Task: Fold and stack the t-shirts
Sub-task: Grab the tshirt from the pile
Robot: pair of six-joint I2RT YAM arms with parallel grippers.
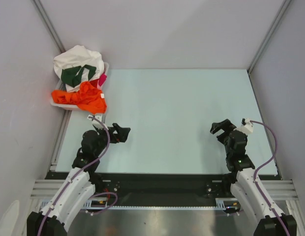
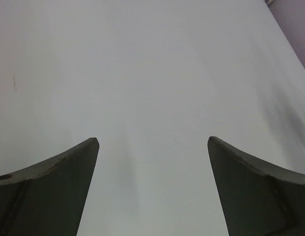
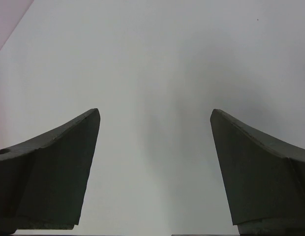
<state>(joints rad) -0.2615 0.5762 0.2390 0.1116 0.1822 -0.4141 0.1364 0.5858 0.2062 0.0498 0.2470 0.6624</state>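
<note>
Far left corner: the t-shirts [image 1: 79, 81] sit bunched in a white basket [image 1: 64, 105] by the wall. The white shirt [image 1: 78, 58] is on top, the dark green shirt [image 1: 74, 74] and pink shirt [image 1: 102, 79] peek out below, and the orange shirt [image 1: 84, 97] spills over the near rim. The crumpled heap runs far-to-near. Next, the left gripper [image 1: 125, 133] [image 2: 152, 142] hovers over bare tabletop [image 1: 172, 108], jaws wide, empty. Over to the right gripper [image 1: 219, 129] [image 3: 155, 113]: spread wide, holding nothing.

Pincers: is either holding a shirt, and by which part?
Nothing is held: left pincer and right pincer both gape empty; the t-shirts sit heaped far left.
</note>
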